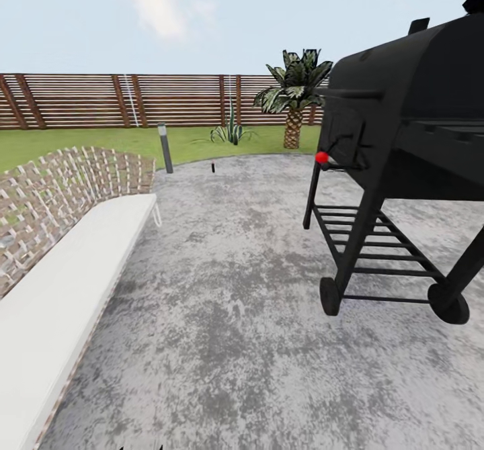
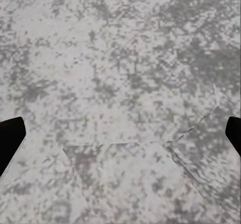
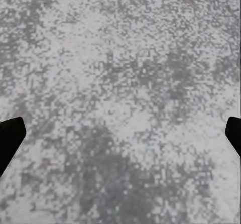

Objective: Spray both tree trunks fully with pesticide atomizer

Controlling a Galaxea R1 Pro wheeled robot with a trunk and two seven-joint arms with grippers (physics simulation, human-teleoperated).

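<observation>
I am looking over grey paving (image 1: pixel 255 316) beside a black grill (image 1: pixel 403 134). Both end effectors (image 2: pixel 120 138) (image 3: pixel 120 138) are hanging wide apart, holding nothing. The atomizer is probably light; I'd grab its neck.

Flat, even daylight under a pale sky (image 1: pixel 202 13); the black grill (image 1: pixel 403 134) throws no distinct shadow on the mottled grey paving (image 1: pixel 235 289) beneath it, and no glare shows. Head view is soft, the fence (image 1: pixel 101 101) slats behind the grill slightly smeared. Both wrist views render the paving coarse and pixelated.
</observation>
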